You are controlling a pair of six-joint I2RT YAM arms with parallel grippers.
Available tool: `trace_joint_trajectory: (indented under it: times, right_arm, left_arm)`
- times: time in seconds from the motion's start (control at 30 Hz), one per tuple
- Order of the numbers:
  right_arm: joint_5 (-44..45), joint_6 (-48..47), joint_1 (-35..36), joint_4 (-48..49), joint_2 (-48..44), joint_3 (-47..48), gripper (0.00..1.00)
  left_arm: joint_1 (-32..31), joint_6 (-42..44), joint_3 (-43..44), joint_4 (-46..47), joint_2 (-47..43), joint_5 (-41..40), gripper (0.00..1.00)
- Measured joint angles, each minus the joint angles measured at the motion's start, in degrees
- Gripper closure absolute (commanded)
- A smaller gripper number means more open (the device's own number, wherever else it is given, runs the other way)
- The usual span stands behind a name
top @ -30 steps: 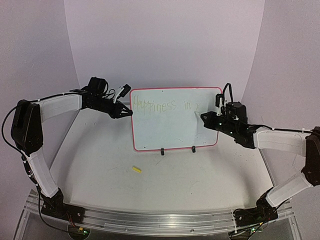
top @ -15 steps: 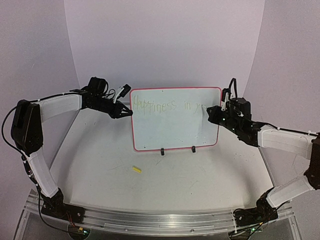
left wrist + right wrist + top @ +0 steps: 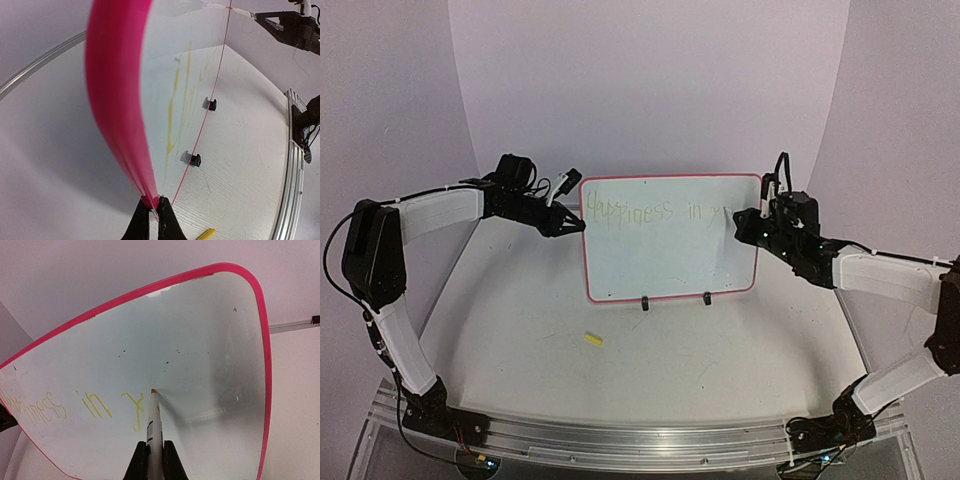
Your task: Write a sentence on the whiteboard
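The whiteboard (image 3: 665, 262) stands upright on two black clip feet at the back of the table. My left gripper (image 3: 577, 225) is shut on its pink left edge (image 3: 117, 100), jaws pinching the rim (image 3: 154, 202). The sentence (image 3: 655, 211) reads "Happiness in y" in faint yellow along the top line (image 3: 90, 405). My right gripper (image 3: 745, 224) is shut on a white marker (image 3: 154, 422) and sits at the board's upper right. The marker's orange tip touches the board just right of the "y" (image 3: 135, 410). The right fingertips (image 3: 154, 446) clamp the marker's barrel.
A small yellow cap (image 3: 593, 339) lies on the table in front of the board, also seen in the left wrist view (image 3: 206, 233). The clip feet (image 3: 643, 303) (image 3: 707, 298) stick out toward me. An aluminium rail (image 3: 620, 440) runs along the near edge.
My right gripper has shifted right and slightly up along the board with the marker, and the "y" stroke has grown. The left arm and board have not moved.
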Motion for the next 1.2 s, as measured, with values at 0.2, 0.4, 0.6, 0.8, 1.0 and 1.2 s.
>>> trace_joint_trajectory:
  times: [0.2, 0.4, 0.6, 0.8, 1.0, 1.2]
  right_arm:
    - [-0.9, -0.5, 0.0, 0.1, 0.7, 0.5, 1.0]
    - [-1.8, -0.4, 0.0, 0.0, 0.8, 0.4, 1.0]
    - [-2.2, 0.0, 0.0, 0.0, 0.8, -0.5, 1.0]
    - [-2.1, 0.1, 0.0, -0.3, 0.8, -0.7, 1.0]
    - [-1.1, 0.0, 0.0, -1.0, 0.7, -0.7, 1.0]
    - [-0.8, -0.3, 0.0, -2.2, 0.6, -0.1, 1.0]
  left_arm:
    - [0.0, 0.0, 0.0, 0.0, 0.0, 0.0, 1.0]
    - [0.0, 0.0, 0.0, 0.0, 0.0, 0.0, 1.0]
    - [0.0, 0.0, 0.0, 0.0, 0.0, 0.0, 1.0]
    - [0.0, 0.0, 0.0, 0.0, 0.0, 0.0, 1.0]
    - [0.0, 0.0, 0.0, 0.0, 0.0, 0.0, 1.0]
    - [0.0, 0.0, 0.0, 0.0, 0.0, 0.0, 1.0]
